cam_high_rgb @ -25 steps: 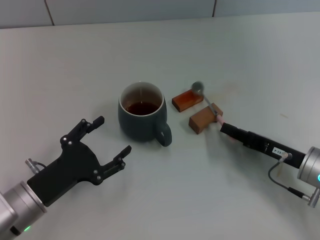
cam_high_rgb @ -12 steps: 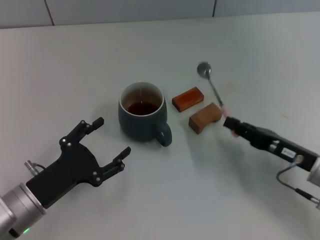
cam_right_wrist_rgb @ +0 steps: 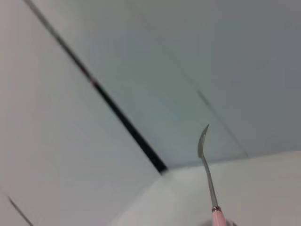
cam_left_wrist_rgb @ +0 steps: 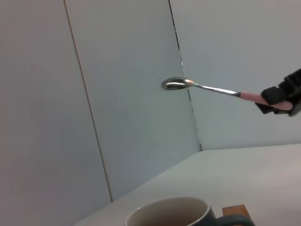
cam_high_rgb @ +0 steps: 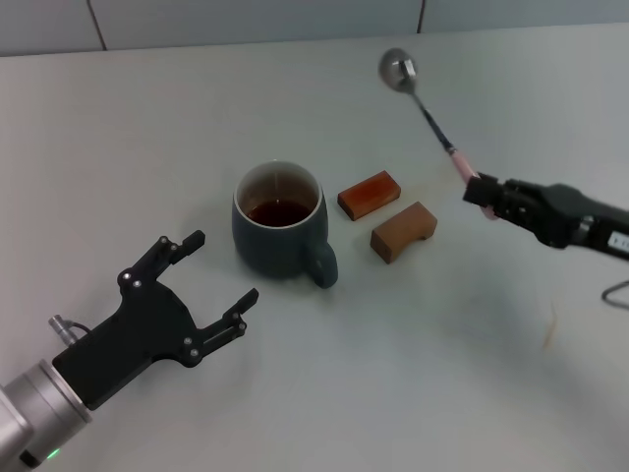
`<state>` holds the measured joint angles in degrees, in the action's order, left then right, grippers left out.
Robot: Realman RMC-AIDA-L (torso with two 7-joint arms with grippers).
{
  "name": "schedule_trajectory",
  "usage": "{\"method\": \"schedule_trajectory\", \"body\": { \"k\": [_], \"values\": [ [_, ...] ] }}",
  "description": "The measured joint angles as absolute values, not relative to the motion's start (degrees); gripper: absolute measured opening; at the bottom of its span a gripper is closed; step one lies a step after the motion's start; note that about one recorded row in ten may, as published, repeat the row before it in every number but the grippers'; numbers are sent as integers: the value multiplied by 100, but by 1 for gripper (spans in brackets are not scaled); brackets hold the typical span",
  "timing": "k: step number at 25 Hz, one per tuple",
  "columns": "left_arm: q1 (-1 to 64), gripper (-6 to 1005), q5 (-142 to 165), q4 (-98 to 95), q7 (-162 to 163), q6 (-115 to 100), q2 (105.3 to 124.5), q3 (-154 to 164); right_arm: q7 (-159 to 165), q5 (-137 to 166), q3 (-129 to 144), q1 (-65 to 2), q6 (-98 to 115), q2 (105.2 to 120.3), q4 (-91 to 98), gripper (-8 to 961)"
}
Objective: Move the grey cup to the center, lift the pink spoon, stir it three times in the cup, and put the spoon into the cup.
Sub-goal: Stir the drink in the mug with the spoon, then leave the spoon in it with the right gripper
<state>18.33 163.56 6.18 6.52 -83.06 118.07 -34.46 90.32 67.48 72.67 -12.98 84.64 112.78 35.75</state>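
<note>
On the white table (cam_high_rgb: 324,393), the squat blue-grey ceramic mug (cam_high_rgb: 280,236) of dark liquid is set at centre, beside two brown wooden blocks (cam_high_rgb: 386,211), the idle left gripper (cam_high_rgb: 211,278) is held near it with jaws apart, and the slim pink-handled metal spoon (cam_high_rgb: 425,110) is clamped aloft by the right gripper (cam_high_rgb: 484,190).

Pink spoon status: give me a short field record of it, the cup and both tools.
pink spoon: held by its handle end in the right tool, lifted clear of the table, bowl pointing away
grey cup: upright mid-table, dark liquid inside
left tool: open, near the cup, holding nothing
wooden blocks: two, beside the cup
stirring: not yet begun
</note>
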Motion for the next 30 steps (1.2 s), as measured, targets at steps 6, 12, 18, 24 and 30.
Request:
{"method": "schedule_trajectory", "body": {
  "k": [6, 12, 18, 24, 30],
  "values": [
    [1816, 850, 16330, 623, 568, -8307, 11825, -3445, 11147, 9900, 5918, -1252, 8482, 11878, 6995, 120],
    [1817, 850, 16318, 600, 565, -8297, 11832, -3462, 12801, 11120, 5854, -1640, 8962, 11895, 9042, 120],
    [1819, 849, 16302, 605, 563, -8307, 11823, -3522, 14537, 12828, 5769, -2806, 10322, 11767, 10651, 120],
    [1822, 849, 16301, 599, 609, -8320, 11815, -3582, 15286, 13289, 5648, -3860, 11366, 11544, 10969, 121],
    [1819, 850, 16301, 581, 608, -8322, 11798, -3677, 15385, 13613, 5642, -4641, 11467, 11430, 10265, 121]
  ]
}}
